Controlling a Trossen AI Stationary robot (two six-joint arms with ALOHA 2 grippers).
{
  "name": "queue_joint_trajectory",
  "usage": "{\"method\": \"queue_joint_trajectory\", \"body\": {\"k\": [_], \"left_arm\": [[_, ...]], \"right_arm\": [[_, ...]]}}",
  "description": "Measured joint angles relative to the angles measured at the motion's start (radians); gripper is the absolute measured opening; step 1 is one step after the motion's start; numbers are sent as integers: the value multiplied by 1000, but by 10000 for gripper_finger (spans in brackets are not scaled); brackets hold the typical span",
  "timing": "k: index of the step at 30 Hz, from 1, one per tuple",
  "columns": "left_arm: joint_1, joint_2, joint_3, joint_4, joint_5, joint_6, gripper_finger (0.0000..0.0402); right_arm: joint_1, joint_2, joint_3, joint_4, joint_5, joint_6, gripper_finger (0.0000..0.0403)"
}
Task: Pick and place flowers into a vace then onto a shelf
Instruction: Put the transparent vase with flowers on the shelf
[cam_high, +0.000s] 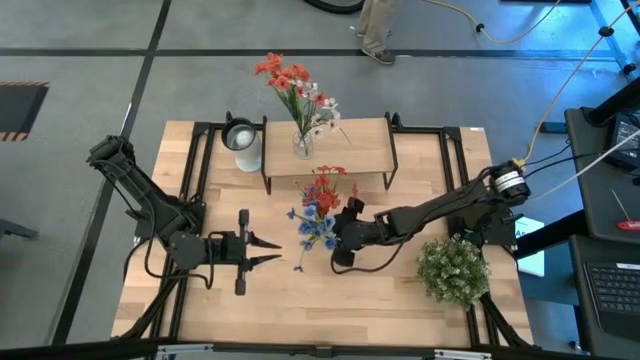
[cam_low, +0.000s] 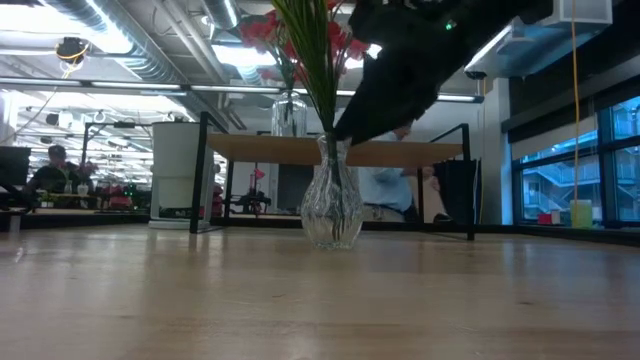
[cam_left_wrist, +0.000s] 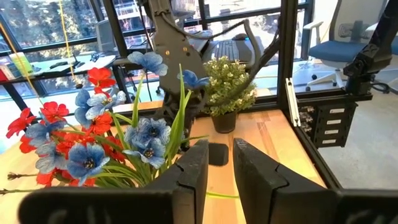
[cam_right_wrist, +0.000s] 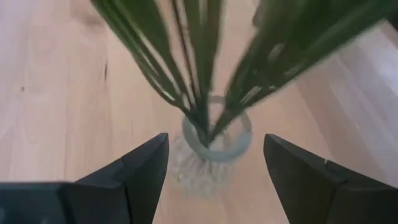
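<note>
A clear glass vase (cam_low: 332, 205) stands on the table near its middle, holding flowers (cam_high: 318, 210) with blue and red blossoms on green stems (cam_right_wrist: 199, 68). My right gripper (cam_right_wrist: 214, 168) hangs above the vase from the right, slanting down. It is open, one finger on each side of the vase's mouth (cam_right_wrist: 216, 134), touching nothing. My left gripper (cam_high: 268, 252) waits left of the vase, level, with a narrow gap between its fingers (cam_left_wrist: 193, 168) and nothing in it. A second vase of red and white flowers (cam_high: 300, 125) stands on the shelf (cam_high: 350, 160).
A bushy green-and-white plant (cam_high: 455, 268) in a dark pot stands at the near right, beside my right arm. A white cylinder (cam_high: 241, 142) stands at the shelf's left end. Black frame rails (cam_high: 205, 160) run along the table's sides. Bare wood lies toward the near edge.
</note>
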Motion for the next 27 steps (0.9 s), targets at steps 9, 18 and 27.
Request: {"method": "queue_joint_trajectory", "body": {"k": [9,18,27], "left_arm": [[0,0,0,0,-2,-1,69],[0,0,0,0,-2,0,68],[0,0,0,0,-3,1,66]], "right_arm": [[-11,72,-1,91,-2,2,264],[-36,75,-1,122,-35,29,243],[-36,75,-1,120,-61,29,154]]}}
